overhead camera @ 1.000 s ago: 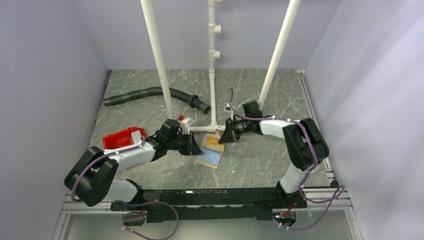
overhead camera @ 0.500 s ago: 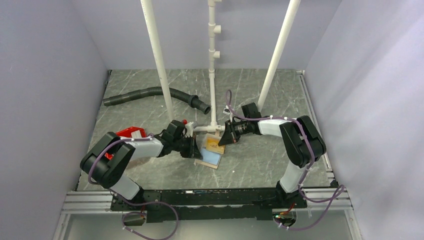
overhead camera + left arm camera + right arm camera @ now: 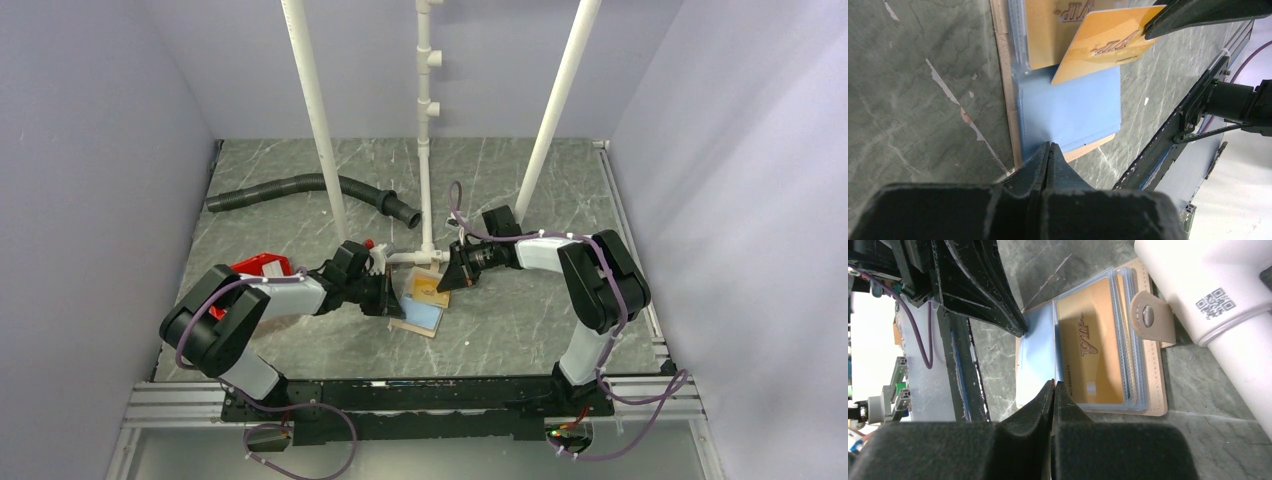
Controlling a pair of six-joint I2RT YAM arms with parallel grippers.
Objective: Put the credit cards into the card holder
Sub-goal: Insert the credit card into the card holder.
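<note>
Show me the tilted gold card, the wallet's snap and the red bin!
tilted gold card (image 3: 1103,45), left wrist view, middle of its face.
wallet's snap (image 3: 1148,316), right wrist view, its metal button.
red bin (image 3: 260,266), top view, its rim.

The right tool (image 3: 1053,384) rises from 6 o'clock, its black fingers pressed together, the tips over the open card holder (image 3: 1154,382). The holder lies flat on the grey marbled tabletop (image 3: 1208,440), reaching from the centre toward 2 o'clock. A gold credit card (image 3: 1090,345) with dark lettering sits in the clear sleeve of its 3 o'clock half. The 9 o'clock half is a pale blue page (image 3: 1034,367). A tan snap tab (image 3: 1148,317) folds over the holder's 3 o'clock edge. The left tool (image 3: 1019,331) comes in from 10 o'clock, its tip at the blue page's corner. A white pipe (image 3: 1193,270) with a QR sticker (image 3: 1220,301) fills 2 o'clock.
</note>
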